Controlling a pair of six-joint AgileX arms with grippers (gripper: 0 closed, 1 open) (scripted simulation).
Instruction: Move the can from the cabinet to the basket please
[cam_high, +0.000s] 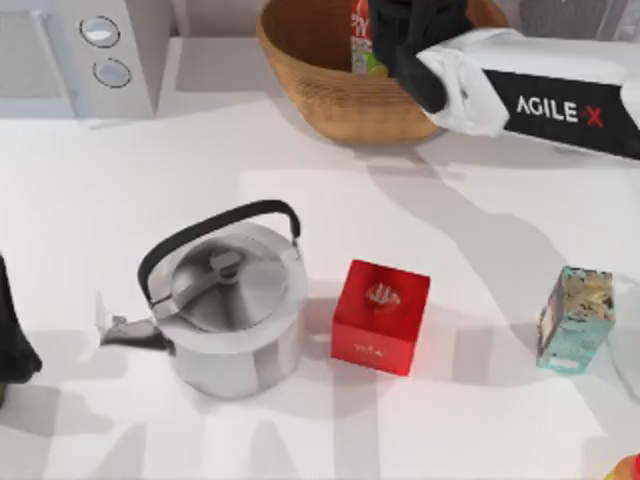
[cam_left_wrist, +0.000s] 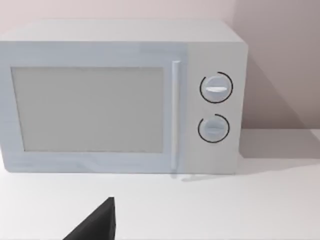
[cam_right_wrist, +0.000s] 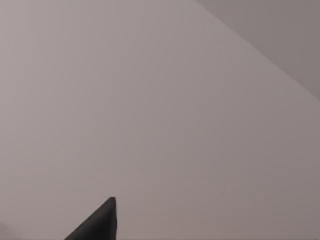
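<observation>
The can (cam_high: 362, 40), red with a light green lower band, stands upright inside the basket (cam_high: 300, 75) at the back of the table, near its middle. My right gripper (cam_high: 405, 35) hovers over the basket just right of the can, open and holding nothing. The right wrist view faces a bare wall, with one dark fingertip (cam_right_wrist: 102, 222) showing. My left gripper (cam_high: 12, 345) is parked at the table's left edge, open; one of its fingertips (cam_left_wrist: 102, 222) points at a white microwave. The cabinet is partly in view at the back right.
A white microwave (cam_high: 70, 55) (cam_left_wrist: 120, 95) with two knobs stands at the back left. On the table's front half sit a steel kettle (cam_high: 230, 310), a red cube box (cam_high: 380, 315) and a teal carton (cam_high: 575, 320).
</observation>
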